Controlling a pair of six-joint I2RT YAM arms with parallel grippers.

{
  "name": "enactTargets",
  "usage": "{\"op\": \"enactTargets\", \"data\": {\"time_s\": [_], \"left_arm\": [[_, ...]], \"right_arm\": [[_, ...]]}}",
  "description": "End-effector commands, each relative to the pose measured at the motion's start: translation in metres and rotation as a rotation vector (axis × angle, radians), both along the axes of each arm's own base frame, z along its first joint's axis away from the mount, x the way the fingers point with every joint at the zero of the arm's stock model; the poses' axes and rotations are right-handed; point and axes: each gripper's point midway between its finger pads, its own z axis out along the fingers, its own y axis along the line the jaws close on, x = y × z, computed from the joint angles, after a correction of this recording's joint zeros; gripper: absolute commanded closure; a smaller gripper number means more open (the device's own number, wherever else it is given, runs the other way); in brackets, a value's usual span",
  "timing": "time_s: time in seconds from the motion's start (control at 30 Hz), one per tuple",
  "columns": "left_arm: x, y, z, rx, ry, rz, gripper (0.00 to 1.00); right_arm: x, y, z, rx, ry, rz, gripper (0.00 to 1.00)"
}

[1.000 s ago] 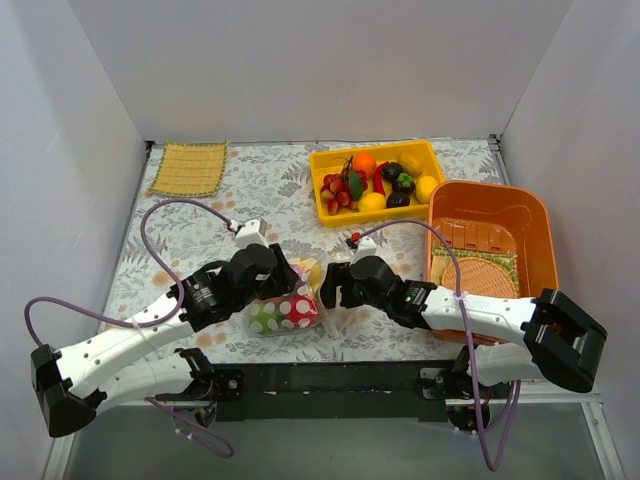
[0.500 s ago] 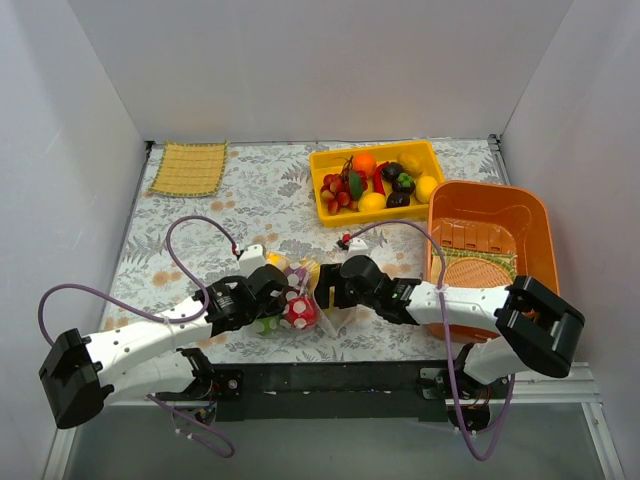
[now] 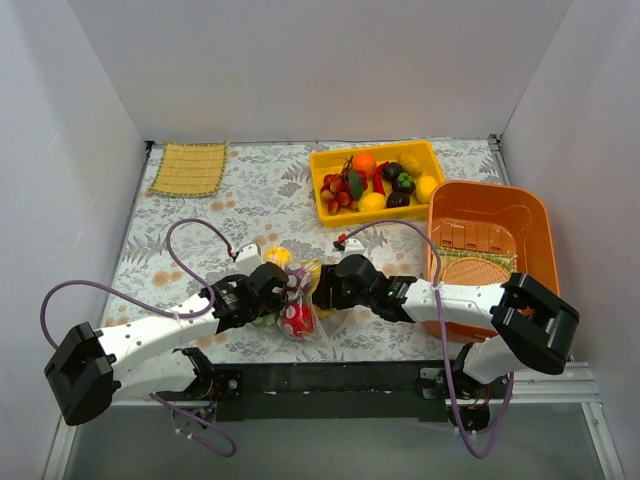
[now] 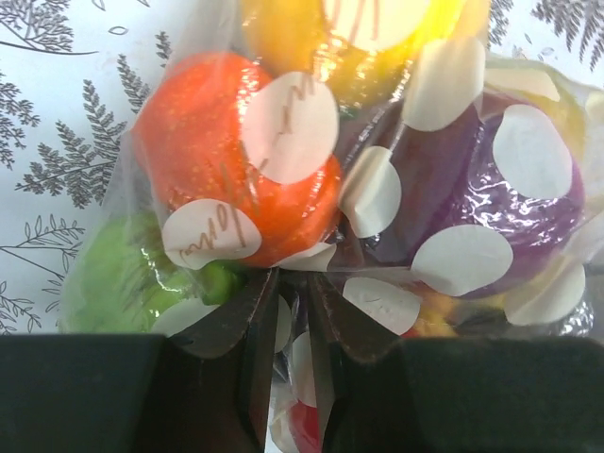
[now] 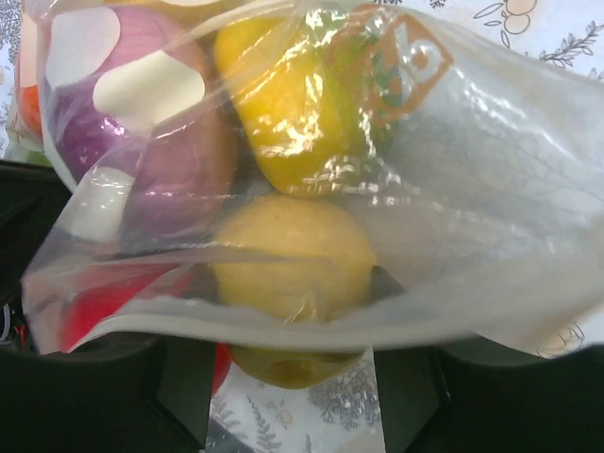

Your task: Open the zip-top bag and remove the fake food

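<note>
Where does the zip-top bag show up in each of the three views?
Top external: the zip-top bag sits low centre, on the leaf-print tablecloth.
Left wrist: the bag fills most of the frame.
Right wrist: the bag spans the frame, its clear edge lowest.
Shared landmark: the tablecloth, at the left edge and the top right corner.

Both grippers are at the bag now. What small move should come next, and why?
Probably draw the yellow fruit out of the zip-top bag with the right gripper. The left gripper pinches the film on its side, while the right jaws are closed on the yellow fruit at the bag's edge. The fake food sits inside, so it seems to need pulling out while the left gripper holds the bag.
</note>
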Motion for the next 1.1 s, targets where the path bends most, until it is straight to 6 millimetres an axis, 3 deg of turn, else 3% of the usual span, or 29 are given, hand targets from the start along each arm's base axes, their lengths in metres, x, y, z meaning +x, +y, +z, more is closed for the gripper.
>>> {"op": "enactTargets", "data": {"time_s": [0.0, 0.37, 0.83, 0.97, 1.0, 1.07], "left_arm": [[-0.003, 0.038, -0.024, 0.101, 0.059, 0.116, 0.81], [0.013, 0.043, -0.026, -0.022, 0.085, 0.178, 0.83], [0.027, 0.053, -0.029, -0.081, 0.103, 0.241, 0.83], [0.03, 0.054, -0.028, -0.091, 0.104, 0.245, 0.83], [0.031, 0.053, -0.028, -0.094, 0.103, 0.242, 0.84], [0.031, 0.052, -0.027, -0.098, 0.103, 0.237, 0.84]], "right_arm": [[0.006, 0.003, 0.041, 0.037, -0.063, -0.004, 0.74], [0.004, -0.007, 0.061, -0.025, -0.085, 0.031, 0.8], [-0.007, -0.053, 0.093, -0.118, -0.104, 0.037, 0.83], [-0.002, -0.062, 0.122, -0.093, -0.152, 0.031, 0.82], [0.003, -0.061, 0.138, -0.081, -0.182, 0.036, 0.82], [0.014, -0.069, 0.149, -0.101, -0.196, 0.011, 0.82]]}}
